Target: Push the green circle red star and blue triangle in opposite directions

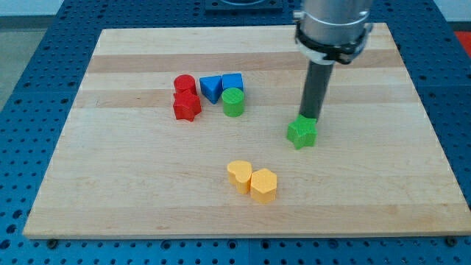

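The green circle point(233, 102) stands left of the board's centre, with the blue triangle point(210, 87) just to its upper left and the red star point(186, 107) further left. All three sit close together in one cluster. My tip point(308, 118) is well to the right of that cluster, at the upper edge of a green star point(302, 133), touching it or nearly so.
A red circle point(184, 83) sits just above the red star and a blue cube point(232, 82) just above the green circle. A yellow heart point(238, 175) and a yellow hexagon point(263, 185) lie together near the bottom centre. The wooden board point(132, 191) rests on a blue pegboard.
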Motion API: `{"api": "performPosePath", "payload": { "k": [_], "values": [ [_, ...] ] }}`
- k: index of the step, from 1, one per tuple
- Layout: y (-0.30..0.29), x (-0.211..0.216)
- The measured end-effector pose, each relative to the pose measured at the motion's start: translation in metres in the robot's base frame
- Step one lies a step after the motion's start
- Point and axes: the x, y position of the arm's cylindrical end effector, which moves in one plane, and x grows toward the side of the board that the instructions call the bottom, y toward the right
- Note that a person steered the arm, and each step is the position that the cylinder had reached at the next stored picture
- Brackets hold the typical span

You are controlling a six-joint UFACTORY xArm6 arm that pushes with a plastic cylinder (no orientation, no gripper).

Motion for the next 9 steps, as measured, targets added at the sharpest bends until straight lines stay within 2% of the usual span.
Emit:
{"api": "performPosePath", "payload": {
  "k": [4, 9],
  "values": [
    [-0.132, 0.008],
    [-0.138, -0.023]
  ]
}}
